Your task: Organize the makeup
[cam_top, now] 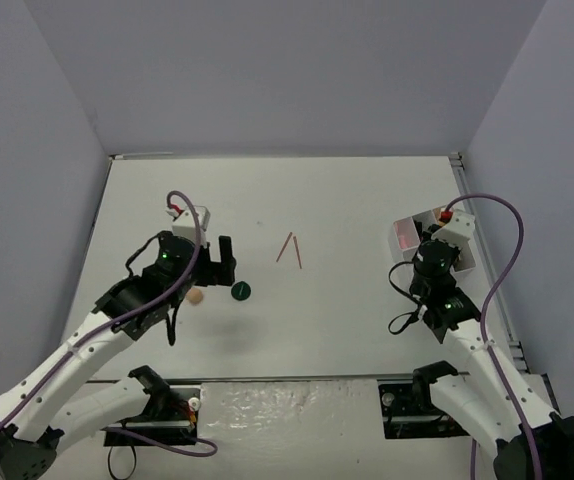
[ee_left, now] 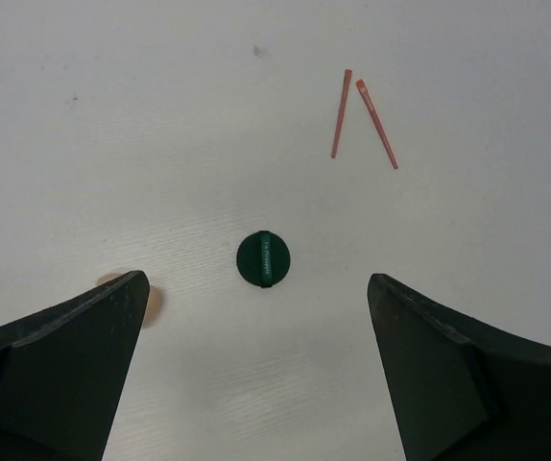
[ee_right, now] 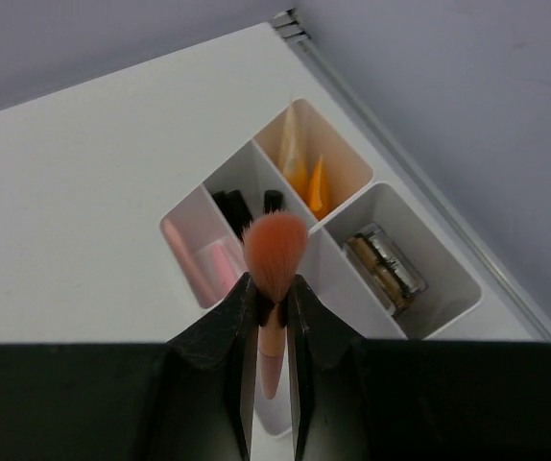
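- The brush (ee_right: 275, 252) is pinched by its handle between the fingers of the right gripper (ee_right: 274, 288), which are closed tight on it. Its peach bristles point away from the wrist, so the bristle end is free to go down first.
- It hangs over the white tray (ee_right: 448, 288), which sits toward the 3 o'clock edge of the table (cam_top: 347, 200). It is above the near dividing walls, and I cannot tell which slot it is bound for.
- The tray groups like with like. The orange tubes (ee_right: 311, 182) are at 12 o'clock, the brown palettes (ee_right: 383, 269) at 3 o'clock, the dark sticks (ee_right: 229, 206) in the middle and the pink sticks (ee_right: 213, 269) at 9 o'clock.
- The green disc (ee_left: 262, 259) lies flat on the table, centred just ahead of the left gripper (ee_left: 256, 293). Its jaws are spread wide and hold nothing. It looks lined up to be the next pick.
- The beige sponge (cam_top: 196, 296) lies at 9 o'clock of the disc, partly hidden behind one finger in the left wrist view.
- Two pink pencils (ee_left: 341, 113) lie loose at 1 o'clock of the disc, leaning toward each other, not yet sorted.
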Robot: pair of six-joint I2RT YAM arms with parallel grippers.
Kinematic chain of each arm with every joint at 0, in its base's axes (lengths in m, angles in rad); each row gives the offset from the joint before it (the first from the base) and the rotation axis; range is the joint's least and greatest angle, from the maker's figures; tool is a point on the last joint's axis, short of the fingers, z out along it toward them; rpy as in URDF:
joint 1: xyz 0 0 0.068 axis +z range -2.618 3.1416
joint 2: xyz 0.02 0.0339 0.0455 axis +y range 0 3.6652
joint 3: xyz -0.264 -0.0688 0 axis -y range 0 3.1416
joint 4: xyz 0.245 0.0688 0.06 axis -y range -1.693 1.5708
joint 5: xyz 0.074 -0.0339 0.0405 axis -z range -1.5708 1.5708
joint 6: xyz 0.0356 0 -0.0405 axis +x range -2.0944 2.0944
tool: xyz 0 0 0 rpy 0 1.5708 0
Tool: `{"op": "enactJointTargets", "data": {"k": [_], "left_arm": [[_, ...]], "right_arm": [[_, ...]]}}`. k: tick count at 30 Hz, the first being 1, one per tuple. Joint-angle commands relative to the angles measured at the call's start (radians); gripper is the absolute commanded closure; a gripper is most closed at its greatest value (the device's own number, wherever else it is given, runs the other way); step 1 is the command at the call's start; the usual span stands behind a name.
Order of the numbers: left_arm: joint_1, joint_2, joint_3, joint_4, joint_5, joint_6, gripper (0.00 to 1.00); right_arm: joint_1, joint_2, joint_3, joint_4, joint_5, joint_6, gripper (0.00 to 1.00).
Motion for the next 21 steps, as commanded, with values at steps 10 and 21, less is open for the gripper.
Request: {"op": "enactJointTargets", "data": {"k": [10,21], "left_arm": [[0.192,-0.104,0.075,-0.156,0.104,0.108,0.03],[0.344,-0.134,-0.011,-0.079,0.198,0.131,0.03]], "right_arm": [[-0.114,0.192,-0.012,0.38,0.111,-0.147,1.0],[-0.179,0.26,-0.064,0.456,-0.01,-0.142,0.99]]}}
